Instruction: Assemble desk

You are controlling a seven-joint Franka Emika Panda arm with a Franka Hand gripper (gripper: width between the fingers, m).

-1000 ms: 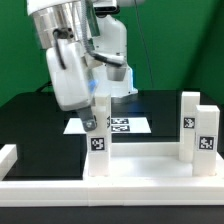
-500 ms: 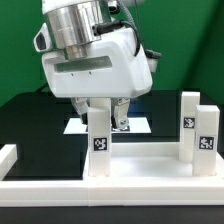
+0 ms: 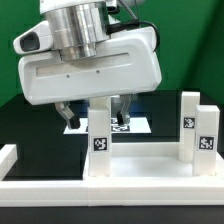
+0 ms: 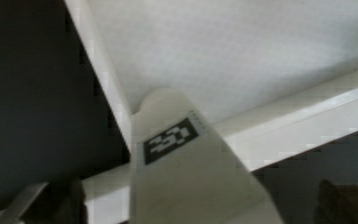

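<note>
- Between the fingers of the hand (image 3: 95, 116), which hangs straight over the work, stands one leg (image 3: 98, 140). The jaws are wide, one finger (image 3: 68, 117) on each side of the leg's upper end, with a gap showing on both sides. Nothing is gripped.
- The leg lies directly below the hand, its long axis upright. The wrist view confirms this: the tagged leg (image 4: 172, 150) runs up the middle between the two blurred fingertips.
- The leg's foot sits at the corner of the top (image 3: 150, 162) on the exterior view's left. Whether it is fully seated there cannot be told.
- Two more legs (image 3: 188, 125) and (image 3: 206, 135) stand upright at the corner on the exterior view's right, well apart from the hand.
- The marker board (image 3: 138, 126) lies flat behind the hand, and a rail (image 3: 8, 156) sits off to the exterior view's left.
- By the look of it, nothing blocks a straight lift or a closing grip.
</note>
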